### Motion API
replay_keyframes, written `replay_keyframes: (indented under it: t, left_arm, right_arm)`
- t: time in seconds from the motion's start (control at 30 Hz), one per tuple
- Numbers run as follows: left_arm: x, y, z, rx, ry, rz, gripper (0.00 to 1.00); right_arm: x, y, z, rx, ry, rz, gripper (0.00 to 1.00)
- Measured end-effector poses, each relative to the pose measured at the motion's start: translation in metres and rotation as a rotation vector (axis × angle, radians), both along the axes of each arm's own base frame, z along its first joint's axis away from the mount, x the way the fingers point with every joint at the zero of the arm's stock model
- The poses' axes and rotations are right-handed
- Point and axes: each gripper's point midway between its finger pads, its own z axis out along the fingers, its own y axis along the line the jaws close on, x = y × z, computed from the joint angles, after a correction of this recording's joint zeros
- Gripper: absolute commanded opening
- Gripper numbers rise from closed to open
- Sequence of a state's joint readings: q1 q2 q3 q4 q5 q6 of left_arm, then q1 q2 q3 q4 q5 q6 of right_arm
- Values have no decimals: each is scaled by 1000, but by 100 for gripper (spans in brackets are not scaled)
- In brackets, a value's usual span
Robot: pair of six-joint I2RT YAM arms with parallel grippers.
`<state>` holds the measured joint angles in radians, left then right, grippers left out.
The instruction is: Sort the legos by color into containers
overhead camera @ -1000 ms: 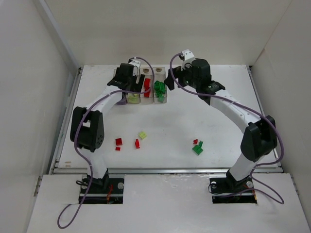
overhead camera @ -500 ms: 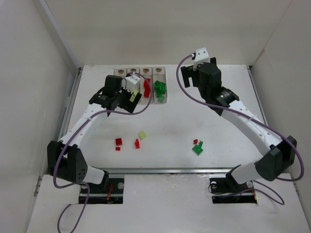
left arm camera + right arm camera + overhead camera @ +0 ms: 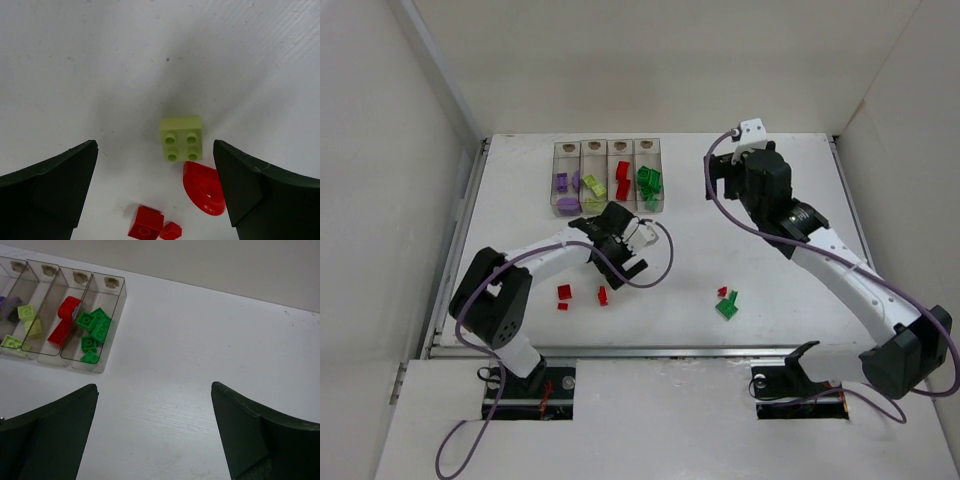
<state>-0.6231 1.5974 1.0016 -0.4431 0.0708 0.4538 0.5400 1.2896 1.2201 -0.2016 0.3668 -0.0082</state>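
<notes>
Four joined clear containers stand at the back left, holding purple, yellow-green, red and green legos. My left gripper is open and low over the table; in the left wrist view a pale yellow-green brick lies between its fingers, beside a red rounded piece and two small red bricks. My right gripper is open and empty above bare table right of the containers, where green bricks show.
Loose red bricks lie front left. A green brick and a small red one lie front centre-right. White walls enclose the table on three sides.
My left gripper has moved from over the containers down and forward to the yellow-green brick on the table. My right gripper has pulled back to the right, away from the containers.
</notes>
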Motion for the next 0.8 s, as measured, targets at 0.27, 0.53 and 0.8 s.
replay_keyframes:
  t: [0.27, 0.53, 0.8]
  left_arm:
    - [1, 2, -15, 21, 24, 38, 85]
    - [-11, -4, -23, -14, 91, 29, 14]
    - [-9, -8, -15, -14, 110, 31, 0]
  right_arm:
    - [-15, 2, 16, 56, -30, 49, 100]
    - [-16, 3, 15, 61, -28, 58, 100]
    - [-16, 4, 15, 62, -27, 63, 100]
